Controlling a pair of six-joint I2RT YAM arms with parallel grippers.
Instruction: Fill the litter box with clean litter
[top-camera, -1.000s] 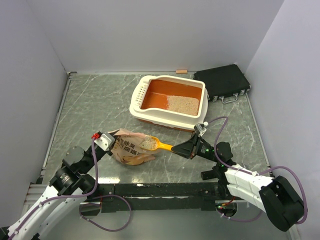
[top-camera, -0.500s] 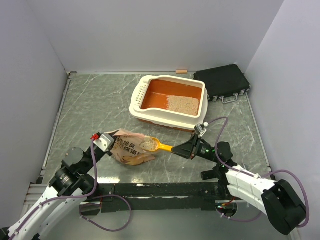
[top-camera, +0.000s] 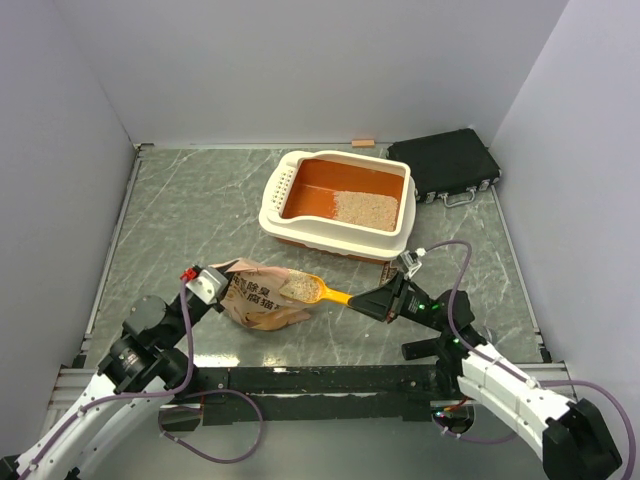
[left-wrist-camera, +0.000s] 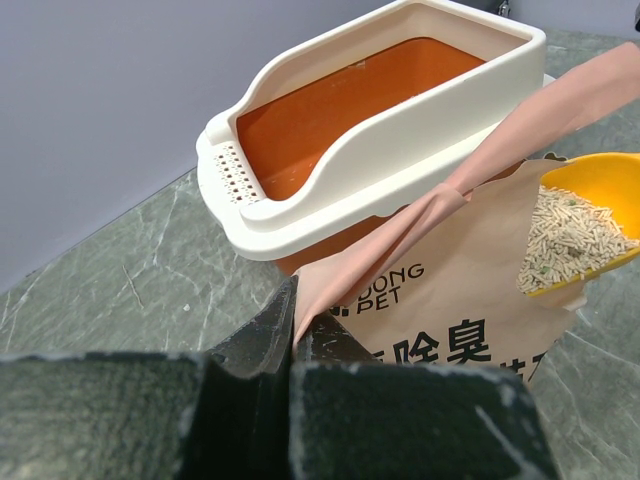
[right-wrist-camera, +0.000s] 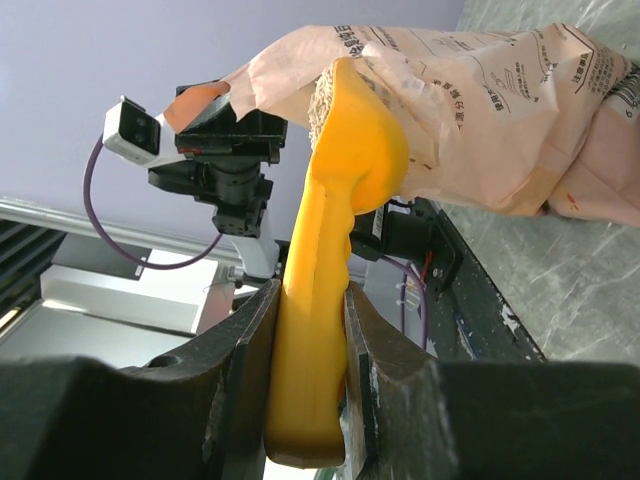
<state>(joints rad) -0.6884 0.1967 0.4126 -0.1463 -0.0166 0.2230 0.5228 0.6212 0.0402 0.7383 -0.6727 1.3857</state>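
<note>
The litter box (top-camera: 275, 215), orange with a cream rim, sits at the back centre and holds a patch of clean litter (top-camera: 365, 208) at its right end. In front of it lies a crumpled tan paper bag (top-camera: 258, 303). My left gripper (top-camera: 226, 289) is shut on the bag's top edge (left-wrist-camera: 310, 295) and holds the mouth open. My right gripper (top-camera: 365, 302) is shut on the handle of a yellow scoop (top-camera: 318, 291). The scoop's bowl (left-wrist-camera: 600, 190) is at the bag's mouth with a load of litter (left-wrist-camera: 570, 240) in it. In the right wrist view the handle (right-wrist-camera: 310, 330) fills the gap between the jaws.
A black flat case (top-camera: 445, 165) lies at the back right, next to the litter box. A small wooden block (top-camera: 362, 143) rests against the back wall. Grey walls enclose the table on three sides.
My right wrist has shifted slightly right and toward the near edge, drawing the loaded scoop a little out of the bag. The left arm and bag have stayed put.
</note>
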